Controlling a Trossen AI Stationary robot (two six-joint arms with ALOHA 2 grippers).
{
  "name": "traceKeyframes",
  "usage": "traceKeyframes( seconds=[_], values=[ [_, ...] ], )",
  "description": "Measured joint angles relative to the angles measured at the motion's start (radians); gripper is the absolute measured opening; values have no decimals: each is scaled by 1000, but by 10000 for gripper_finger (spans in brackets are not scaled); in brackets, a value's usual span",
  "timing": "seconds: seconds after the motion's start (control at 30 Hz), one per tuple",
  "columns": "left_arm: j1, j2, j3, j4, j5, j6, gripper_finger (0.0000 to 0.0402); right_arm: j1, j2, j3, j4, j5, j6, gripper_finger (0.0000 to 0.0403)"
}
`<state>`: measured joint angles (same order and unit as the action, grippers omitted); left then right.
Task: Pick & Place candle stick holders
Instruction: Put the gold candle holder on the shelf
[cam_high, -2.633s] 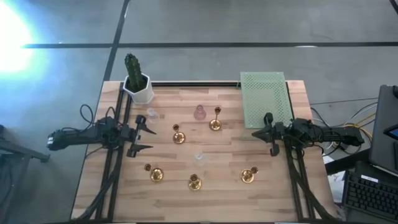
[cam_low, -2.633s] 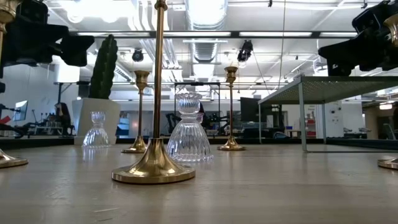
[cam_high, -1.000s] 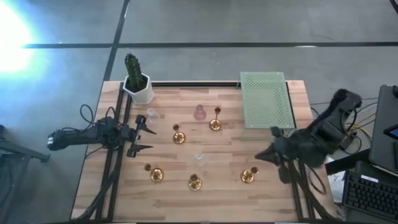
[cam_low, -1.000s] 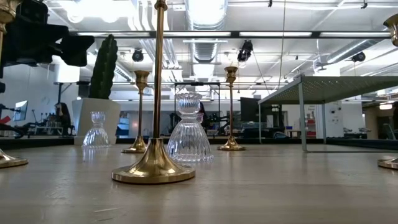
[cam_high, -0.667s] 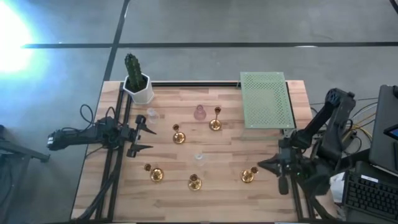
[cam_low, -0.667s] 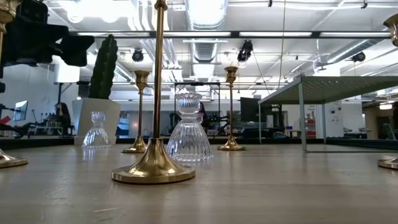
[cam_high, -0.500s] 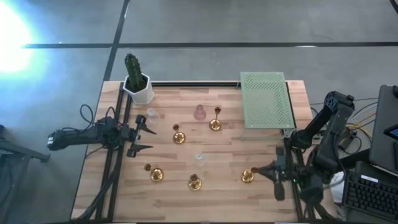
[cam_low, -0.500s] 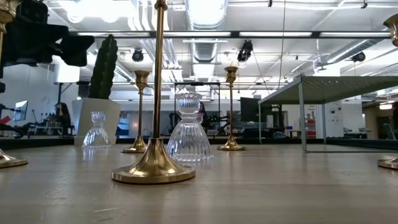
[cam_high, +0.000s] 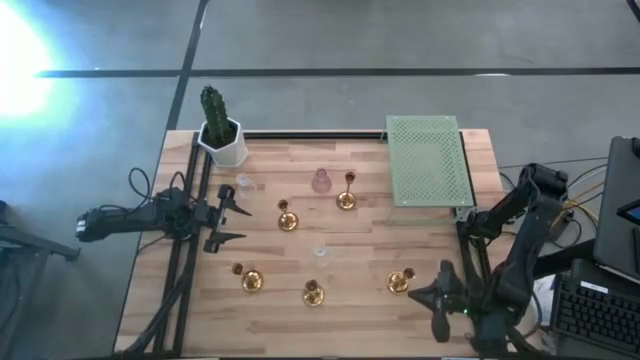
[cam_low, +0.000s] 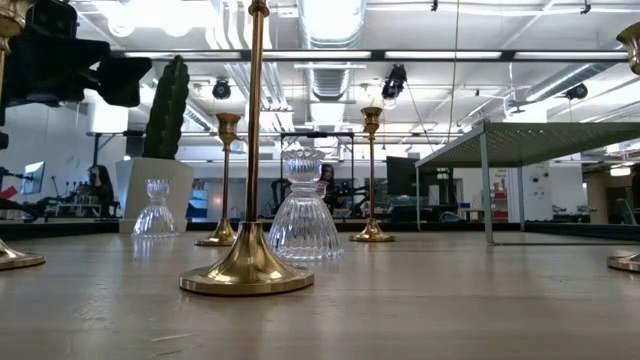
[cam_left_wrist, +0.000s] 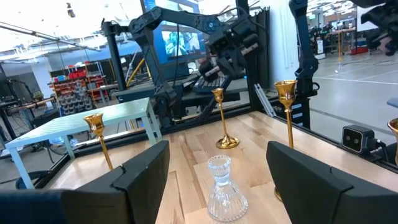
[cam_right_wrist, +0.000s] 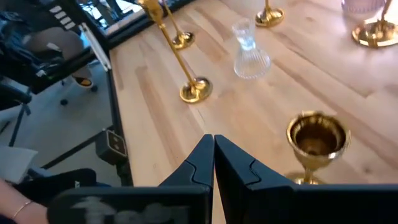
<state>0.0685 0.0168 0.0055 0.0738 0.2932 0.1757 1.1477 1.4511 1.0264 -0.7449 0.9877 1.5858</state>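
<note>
The right gripper (cam_high: 437, 300), fingers pressed together and empty, hovers off the table's (cam_high: 370, 300) near right corner, just beside one gold holder (cam_high: 398, 283). Five gold holders and three glass ones stand scattered across the table. The left gripper (cam_high: 240, 222) waits spread at the left edge.

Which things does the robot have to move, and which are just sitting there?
For the job: gold candle stick holders, pink glass holder, clear glass holders.
Just sitting there: white cactus pot; green mesh rack, though holders might go there.
</note>
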Motion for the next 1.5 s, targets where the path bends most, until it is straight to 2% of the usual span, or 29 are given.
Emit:
traceKeyframes(
  seconds=[0.3, 0.53, 0.8, 1.3, 1.5],
  values=[
    [0, 0, 0, 0, 0, 0, 273, 6, 103, 0, -151, -201, 264, 8],
    [0, 0, 0, 0, 0, 0, 273, 6, 177, 0, -216, -206, 370, 8],
    [0, 0, 0, 0, 0, 0, 273, 6, 220, 0, -217, -206, 387, 8],
    [0, 0, 0, -1, 0, 0, 273, 4, 218, 0, -217, -205, 386, 8],
    [0, 0, 0, -1, 0, 0, 273, 3, 114, 29, -306, -203, 376, 8]
  ],
)
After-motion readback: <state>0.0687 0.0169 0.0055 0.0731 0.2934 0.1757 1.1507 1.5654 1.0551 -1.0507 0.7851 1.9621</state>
